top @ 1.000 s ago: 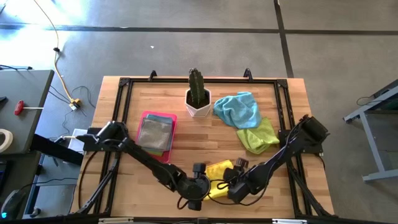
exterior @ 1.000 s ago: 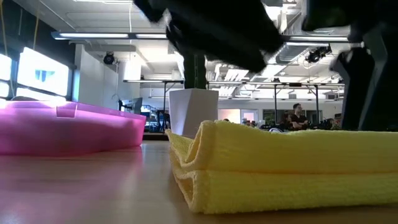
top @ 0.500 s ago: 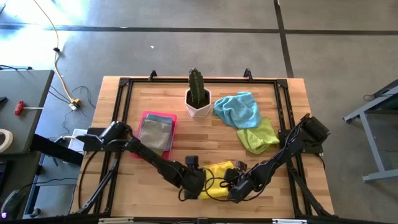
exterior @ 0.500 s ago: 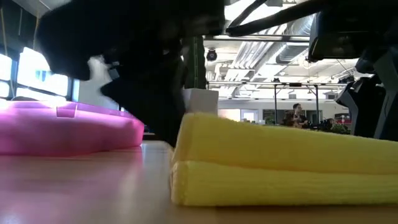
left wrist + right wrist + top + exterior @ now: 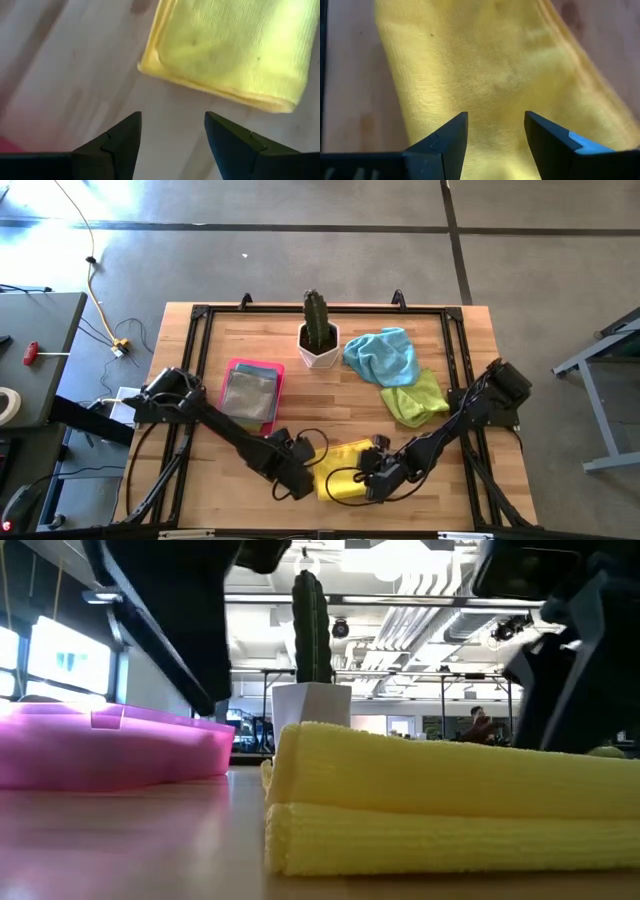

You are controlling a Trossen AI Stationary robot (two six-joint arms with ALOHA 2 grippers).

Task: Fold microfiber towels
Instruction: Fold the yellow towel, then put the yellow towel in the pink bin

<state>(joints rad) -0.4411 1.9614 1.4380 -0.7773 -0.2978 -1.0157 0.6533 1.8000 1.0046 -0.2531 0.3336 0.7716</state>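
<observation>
The yellow towel (image 5: 345,468) lay folded flat at the table's (image 5: 330,405) six o'clock edge, two layers stacked with the fold facing the low camera (image 5: 450,810). The left gripper (image 5: 297,477) sat just off the towel's nine o'clock side, its jaws apart and empty; in its wrist view the fingers (image 5: 122,142) hung over bare wood with the towel's (image 5: 225,50) corner just ahead of them. The right gripper (image 5: 372,477) hovered at the towel's three o'clock end, jaws also apart and holding nothing; its fingers (image 5: 550,140) framed the yellow cloth (image 5: 490,75) directly beneath.

A pink tray (image 5: 252,393) stood at nine o'clock from the table's centre, with a grey towel (image 5: 250,395) folded inside it. A white pot (image 5: 319,345) with a cactus (image 5: 317,320) stood at twelve o'clock. A blue towel (image 5: 383,356) lay crumpled at about one o'clock, touching a green towel (image 5: 414,398) rumpled at three o'clock just beside it. Both were well apart from the yellow one.

In the low view the tray (image 5: 110,745) sat at nine o'clock of the towel, the pot (image 5: 311,718) behind it.
</observation>
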